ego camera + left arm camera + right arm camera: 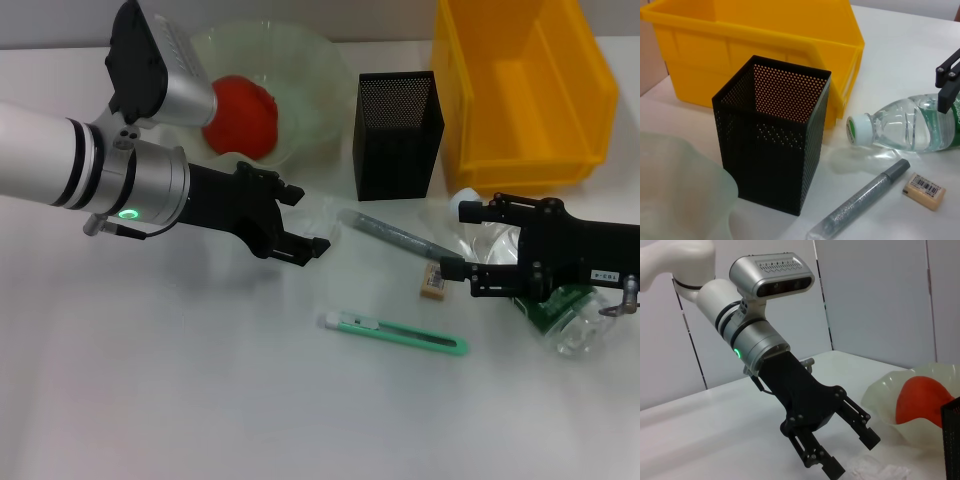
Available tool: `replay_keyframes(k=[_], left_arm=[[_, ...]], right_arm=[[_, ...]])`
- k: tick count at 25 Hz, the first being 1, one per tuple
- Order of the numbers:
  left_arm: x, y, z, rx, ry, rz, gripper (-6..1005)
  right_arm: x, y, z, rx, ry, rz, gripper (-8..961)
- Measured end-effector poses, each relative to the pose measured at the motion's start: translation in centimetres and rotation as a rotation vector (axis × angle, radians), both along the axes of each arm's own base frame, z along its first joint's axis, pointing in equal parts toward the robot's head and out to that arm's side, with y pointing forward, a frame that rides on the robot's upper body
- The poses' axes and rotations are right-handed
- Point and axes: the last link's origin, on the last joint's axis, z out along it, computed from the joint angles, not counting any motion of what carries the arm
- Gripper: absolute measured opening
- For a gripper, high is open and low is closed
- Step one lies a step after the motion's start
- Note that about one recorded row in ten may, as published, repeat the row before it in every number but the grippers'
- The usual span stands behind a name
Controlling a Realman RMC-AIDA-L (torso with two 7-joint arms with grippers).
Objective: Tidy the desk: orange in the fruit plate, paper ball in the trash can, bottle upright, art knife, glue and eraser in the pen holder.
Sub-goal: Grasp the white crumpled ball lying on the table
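The orange point(240, 115) lies in the pale green fruit plate point(310, 70). My left gripper point(300, 220) hovers open over the table just in front of the plate, and it also shows open in the right wrist view point(852, 455) above a small white crumpled thing point(875, 472) that may be the paper ball. The clear bottle point(905, 127) lies on its side. My right gripper point(462, 242) is open above it. The glue point(395, 235), eraser point(433, 283) and green art knife point(392, 335) lie on the table. The black mesh pen holder point(398, 120) stands empty.
A yellow bin point(520, 90) stands at the back right, beside the pen holder. The glue lies between the two grippers, with the eraser close to the right gripper's near finger. The white table's far edge is in view.
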Motion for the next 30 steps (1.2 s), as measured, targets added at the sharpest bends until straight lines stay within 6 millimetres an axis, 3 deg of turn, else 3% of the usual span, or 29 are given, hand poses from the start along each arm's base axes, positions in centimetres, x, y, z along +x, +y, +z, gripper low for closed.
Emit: replay_keyframes(k=[16,30], left_arm=[[-0.2,0.4,0.0,0.023,0.031,-0.005,769],[-1.0,0.0,-1.8,0.028,0.068,-0.006,766]], right_arm=[[0.0,0.0,0.0,-0.001,0.002,-0.001,755],[0.0,0.0,0.0,-0.001,0.003,-0.001,752]])
